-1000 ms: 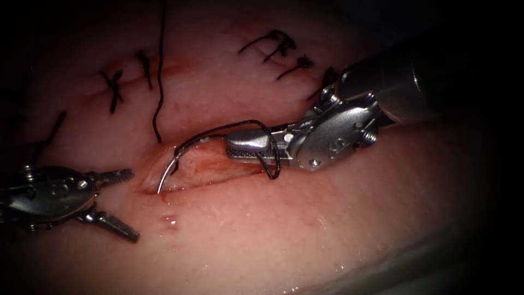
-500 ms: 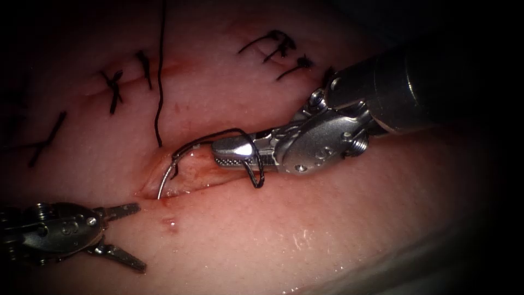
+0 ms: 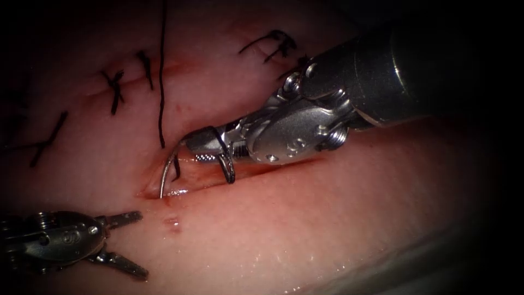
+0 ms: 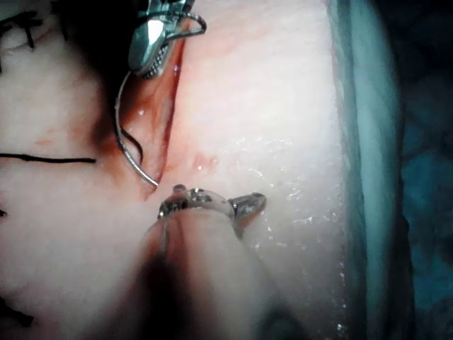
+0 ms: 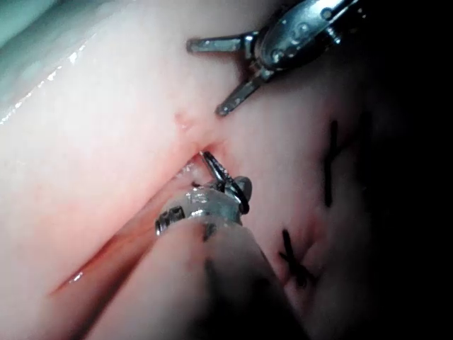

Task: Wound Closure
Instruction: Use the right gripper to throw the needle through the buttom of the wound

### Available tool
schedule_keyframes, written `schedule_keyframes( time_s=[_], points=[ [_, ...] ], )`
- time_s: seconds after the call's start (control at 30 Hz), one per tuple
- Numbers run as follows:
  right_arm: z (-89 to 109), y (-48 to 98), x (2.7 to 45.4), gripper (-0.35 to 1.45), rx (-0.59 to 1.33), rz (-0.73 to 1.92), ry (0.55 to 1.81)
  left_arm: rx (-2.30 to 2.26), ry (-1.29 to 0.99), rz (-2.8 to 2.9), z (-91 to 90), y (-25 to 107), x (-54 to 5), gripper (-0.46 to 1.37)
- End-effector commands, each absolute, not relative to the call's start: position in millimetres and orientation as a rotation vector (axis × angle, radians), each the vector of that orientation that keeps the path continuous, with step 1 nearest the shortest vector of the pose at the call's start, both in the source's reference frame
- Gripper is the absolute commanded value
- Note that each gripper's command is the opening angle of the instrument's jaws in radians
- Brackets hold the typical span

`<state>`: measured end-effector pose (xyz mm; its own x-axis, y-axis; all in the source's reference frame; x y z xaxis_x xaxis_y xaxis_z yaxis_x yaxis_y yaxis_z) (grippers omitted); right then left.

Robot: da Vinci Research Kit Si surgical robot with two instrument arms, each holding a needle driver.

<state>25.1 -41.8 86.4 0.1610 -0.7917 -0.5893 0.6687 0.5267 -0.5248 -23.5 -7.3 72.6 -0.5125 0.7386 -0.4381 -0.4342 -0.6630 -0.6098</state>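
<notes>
The tissue [image 3: 284, 218] has an open cut [image 3: 218, 175] running across it. My right tool [image 3: 201, 146] reaches in from the right over the cut, shut on the curved needle [image 3: 166, 169] near its tail end. The needle arcs down to the cut's left end, where its tip touches the near edge; how deep it sits is unclear. Black thread [image 3: 227, 164] loops around the right tool's jaws. My left tool [image 3: 141, 244] hovers low on the left of the cut, open and holding nothing. The needle [image 4: 122, 145] and left tool [image 4: 212, 204] also show in the left wrist view, and the right tool [image 5: 202, 205] in its own view.
A long strand of thread [image 3: 161, 82] hangs down from the far side and ends just above the cut's left end. Finished stitches [image 3: 114, 90] lie at the far left, with more stitches [image 3: 273, 46] behind the right tool. Clear fluid [image 3: 173, 224] dots the near tissue.
The right tool has moved left along the cut with the needle, bringing the needle's curve more upright. The left tool has dropped lower, staying open.
</notes>
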Motion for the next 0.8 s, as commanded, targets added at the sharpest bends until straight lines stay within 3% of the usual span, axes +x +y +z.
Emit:
schedule_keyframes(
  time_s=[0.03, 0.23, 0.5, 0.8],
  points=[
    [86.5, -41.9, 25.3, -0.35, -0.162, -1.077, 0.908, -0.907, -0.563, 2.183, 72.5, -7.4, -23.5, 0.80],
    [86.5, -42.0, 24.3, -0.35, -0.280, -1.111, 0.805, -0.908, -0.563, 2.183, 72.4, -7.4, -23.6, 0.79],
    [86.7, -43.2, 22.9, -0.35, -0.402, -1.097, 0.782, -0.903, -0.561, 2.185, 72.6, -7.6, -24.3, 0.77],
    [87.7, -44.8, 25.1, -0.35, -0.273, -1.191, 0.815, -0.900, -0.563, 2.186, 72.6, -7.5, -24.3, 0.77]
  ],
)
